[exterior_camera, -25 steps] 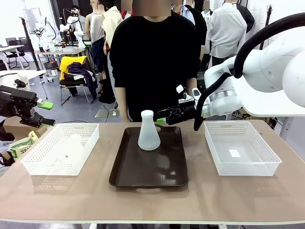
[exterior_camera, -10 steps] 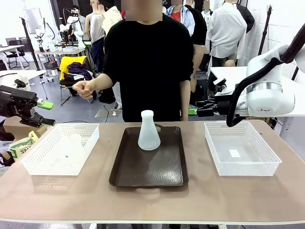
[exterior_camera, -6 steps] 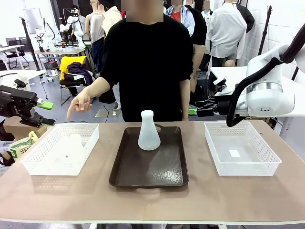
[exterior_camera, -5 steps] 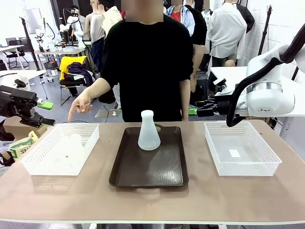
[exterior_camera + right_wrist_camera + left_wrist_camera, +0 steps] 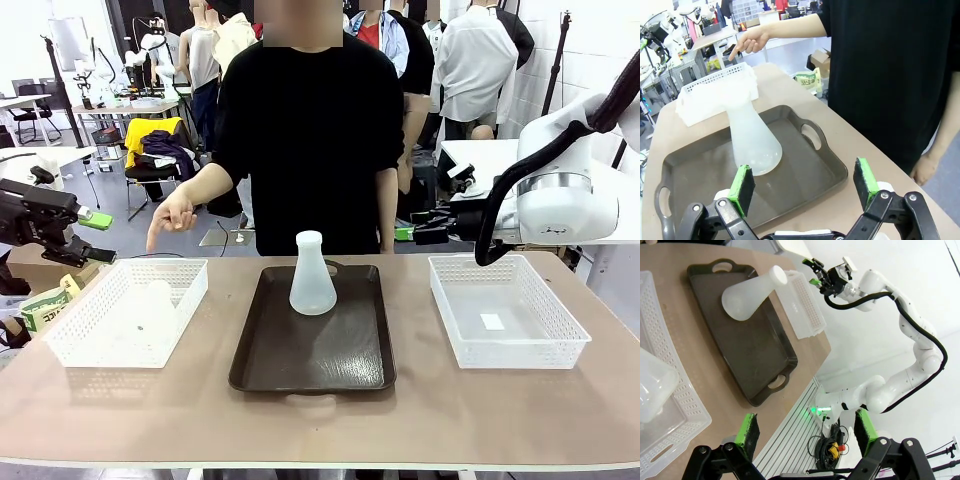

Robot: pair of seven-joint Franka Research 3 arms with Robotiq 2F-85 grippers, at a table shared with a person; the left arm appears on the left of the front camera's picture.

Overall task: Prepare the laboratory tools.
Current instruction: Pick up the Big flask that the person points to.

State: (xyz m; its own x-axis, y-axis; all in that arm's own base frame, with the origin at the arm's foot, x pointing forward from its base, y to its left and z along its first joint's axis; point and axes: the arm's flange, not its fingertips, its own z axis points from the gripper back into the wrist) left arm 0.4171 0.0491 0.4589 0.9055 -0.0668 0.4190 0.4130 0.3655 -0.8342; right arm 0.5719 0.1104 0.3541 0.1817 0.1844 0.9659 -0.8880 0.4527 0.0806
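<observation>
Left gripper (image 5: 100,238) and right gripper (image 5: 802,182) are hanging wide open while the person's hand (image 5: 172,213) is pointing toward the basket flask (image 5: 150,305) at left, likely due next beside the tray flask (image 5: 312,280) mid-frame.

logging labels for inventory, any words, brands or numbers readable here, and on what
No text reads clearly.
The green and white packet left of the left basket: printed, too blurred to read.
The white slip in the right basket: too small to tell whether it bears text.
The tray flask and the basket flask: no markings show.
</observation>
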